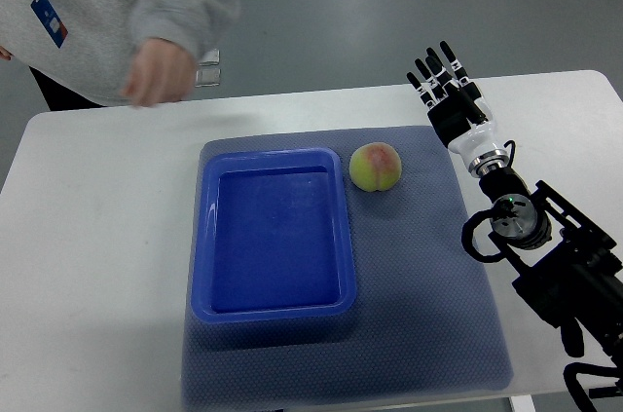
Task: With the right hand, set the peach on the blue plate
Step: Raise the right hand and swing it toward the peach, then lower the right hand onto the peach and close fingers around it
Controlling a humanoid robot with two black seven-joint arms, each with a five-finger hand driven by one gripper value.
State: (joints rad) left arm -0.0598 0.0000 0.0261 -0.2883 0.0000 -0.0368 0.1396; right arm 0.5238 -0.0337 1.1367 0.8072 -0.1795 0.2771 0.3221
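Sitting just right of the blue plate [272,233], the peach [375,167] is probably light, soft, easily bruised; cup its sides gently. Right hand [450,91] hovers beyond it, fingers [431,63] extended, empty.

A yellow-green, pink-blushed peach [376,168] lies just beside the empty blue plate's [273,310] far right corner.

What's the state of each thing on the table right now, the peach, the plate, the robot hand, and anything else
peach: on the blue mat, beside the plate's right rim, not held.
blue plate: upright, empty.
blue mat: flat on the white table, under plate and peach.
right hand: open, fingers extended, right of the peach, holding nothing.
person's hand: blurred, above the table's far edge.
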